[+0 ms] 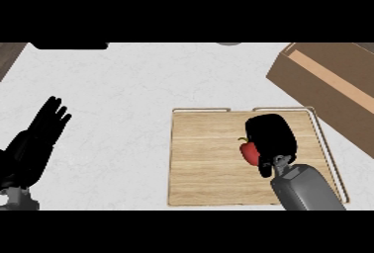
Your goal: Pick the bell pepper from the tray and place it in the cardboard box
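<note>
Nearest, at the lower right, a grey forearm (306,190) rising from the bottom edge over the wooden tray (208,168), ending in the black right hand (272,136). Hand spread over the middle-right of the tray, its back turned upward, fingers bent down and curled around the red bell pepper (249,152), thumb reaching down along the pepper's lower side. Pepper showing only at the hand's left edge: a red curve with a small yellowish-green stem poking out toward the upper left; the rest hidden beneath the palm. Cannot tell whether the pepper sits on the tray's boards or hangs just above them. Tray pale, wood-grained, roughly square, with a thin raised rim along its right side and two slim handles along its far edge. At the lower left, the black left hand (40,133) near the view's left edge, open, fingers straight and pointing up toward the far side, resting, well apart from the tray. Under everything, the white speckled counter (131,89), bare between the left hand and the tray. Farther off, at the upper right, the brown cardboard box (329,86), set at a slant, its open top facing up, one long wall running diagonally just beyond the tray's far right corner, apart from the pepper. At the far top edge, a dark shape (70,45) at the left and a small grey object (228,43) near the middle, both cut off and too little seen to name.
</note>
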Controlling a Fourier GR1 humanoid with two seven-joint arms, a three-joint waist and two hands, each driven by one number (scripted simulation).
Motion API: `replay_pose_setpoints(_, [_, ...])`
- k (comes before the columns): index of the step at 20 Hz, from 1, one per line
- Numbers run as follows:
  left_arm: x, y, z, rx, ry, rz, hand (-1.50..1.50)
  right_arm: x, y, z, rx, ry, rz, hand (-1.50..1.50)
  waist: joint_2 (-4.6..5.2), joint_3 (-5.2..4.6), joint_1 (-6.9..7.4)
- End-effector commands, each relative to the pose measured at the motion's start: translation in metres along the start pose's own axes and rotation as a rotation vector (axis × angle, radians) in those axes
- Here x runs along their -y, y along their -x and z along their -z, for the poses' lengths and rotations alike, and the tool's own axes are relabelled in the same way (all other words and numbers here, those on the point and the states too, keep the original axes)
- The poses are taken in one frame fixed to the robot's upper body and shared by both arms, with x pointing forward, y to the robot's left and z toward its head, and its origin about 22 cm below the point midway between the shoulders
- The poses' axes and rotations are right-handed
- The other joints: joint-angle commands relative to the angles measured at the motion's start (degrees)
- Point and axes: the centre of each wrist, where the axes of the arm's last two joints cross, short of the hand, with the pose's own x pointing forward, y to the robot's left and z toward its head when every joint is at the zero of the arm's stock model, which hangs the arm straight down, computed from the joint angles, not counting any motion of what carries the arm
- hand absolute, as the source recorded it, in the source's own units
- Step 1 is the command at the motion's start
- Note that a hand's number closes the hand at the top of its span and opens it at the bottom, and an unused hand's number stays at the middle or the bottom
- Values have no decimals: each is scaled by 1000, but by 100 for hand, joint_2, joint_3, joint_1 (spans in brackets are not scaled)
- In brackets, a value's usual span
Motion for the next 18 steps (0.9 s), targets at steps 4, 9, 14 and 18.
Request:
replay_pose_setpoints(4, [4, -12, 0, 2, 17, -11, 0, -10, 25, 33, 153, -90, 276, 150, 18, 10, 78])
replay_pose_setpoints(9, [-13, -12, -4, -6, -3, 6, 0, 14, 53, 27, 131, 42, 242, 150, -5, 3, 0])
replay_pose_setpoints(14, [-1, -6, -4, -7, 5, -3, 0, 51, 46, 17, 161, 163, 258, 150, -11, 1, -22])
replay_pose_setpoints(18, [-4, 0, 6, 16, -11, 3, 0, 100, 31, -16, 216, 331, 296, 150, -23, -3, -82])
